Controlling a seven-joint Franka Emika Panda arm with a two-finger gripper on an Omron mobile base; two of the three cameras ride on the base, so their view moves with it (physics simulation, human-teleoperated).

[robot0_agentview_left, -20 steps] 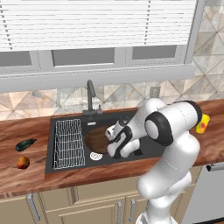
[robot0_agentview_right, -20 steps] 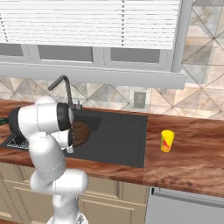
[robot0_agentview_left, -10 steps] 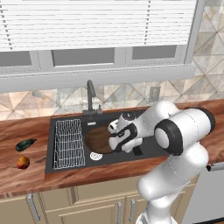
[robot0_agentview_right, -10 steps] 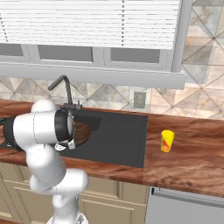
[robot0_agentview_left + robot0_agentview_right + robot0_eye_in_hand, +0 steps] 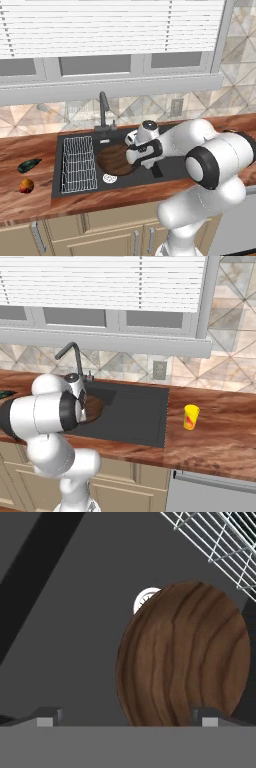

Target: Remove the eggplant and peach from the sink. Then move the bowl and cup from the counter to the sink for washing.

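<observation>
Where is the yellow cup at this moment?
In the right base view the cup stands upright on the wooden counter, right of the sink and apart from its edge, below the wall outlet.

Your arm (image 5: 210,155) bends fwd and left from the base, elbow high, wrist angled down. Gripper (image 5: 125,714) points downward w/ jaws spread wide, nothing between them.

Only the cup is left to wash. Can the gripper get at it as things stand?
Probably yes: the cup stands alone on the counter right of the sink, and the gripper is open, empty above the bowl.
</observation>
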